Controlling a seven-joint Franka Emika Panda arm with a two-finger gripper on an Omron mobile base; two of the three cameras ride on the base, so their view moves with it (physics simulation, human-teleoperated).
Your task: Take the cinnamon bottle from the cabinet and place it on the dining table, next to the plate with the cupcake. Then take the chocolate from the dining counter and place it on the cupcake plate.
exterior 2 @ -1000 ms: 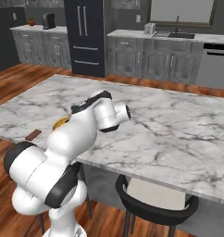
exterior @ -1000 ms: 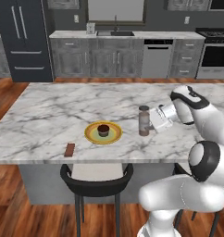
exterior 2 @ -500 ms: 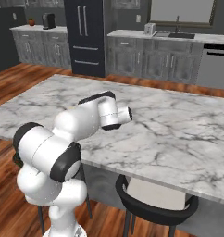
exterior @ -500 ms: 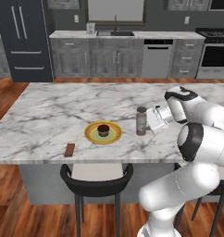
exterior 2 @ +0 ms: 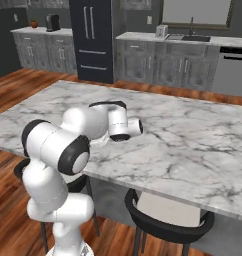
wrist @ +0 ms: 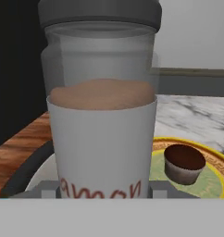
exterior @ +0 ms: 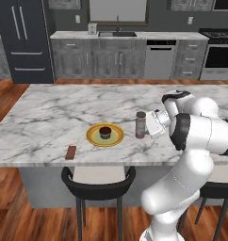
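the gripper (exterior: pixel 149 126) holds the cinnamon bottle (exterior: pixel 141 124) upright over the dining table (exterior: pixel 54 108), just beside the plate (exterior: pixel 93 137) with the cupcake (exterior: pixel 105 132).

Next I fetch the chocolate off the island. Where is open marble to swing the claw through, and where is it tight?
Open: the whole far half of the dining table behind the plate, and the strip between plate and chocolate. Tight: right of the plate, where the cinnamon bottle is held upright close to its rim with the claw beside it.
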